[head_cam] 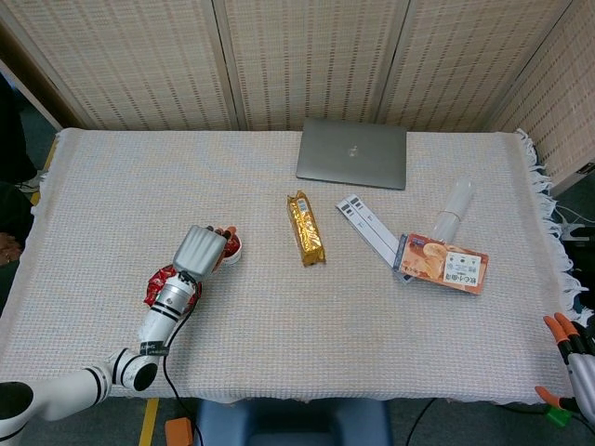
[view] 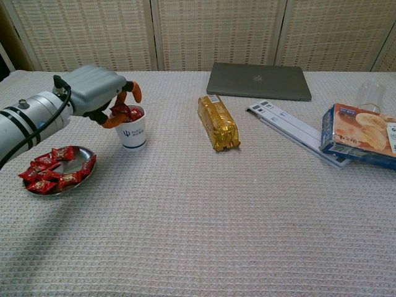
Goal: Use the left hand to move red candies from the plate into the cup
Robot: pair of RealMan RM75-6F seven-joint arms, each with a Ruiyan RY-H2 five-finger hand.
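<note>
Candies lie in a red heap on my plate, at the near left of the table, and some more show inside the cup, reaching up to its rim. The cup is white with a small blue mark and stands upright just behind and to the right of the plate — the two are near but apart.

My left hand hangs over the left side of the cup, its orange fingertips spread around the rim. I cannot tell if one of them pinches a candy, because the red wrappers and the fingertips run together in both views. In the head view the left hand covers most of the cup.

My right hand shows only at the lower right corner of the head view, off the table edge; whether it is spread or closed I cannot tell.

Further right lie a gold packet, a closed laptop, a flat white box, a cracker box and a clear glass.
</note>
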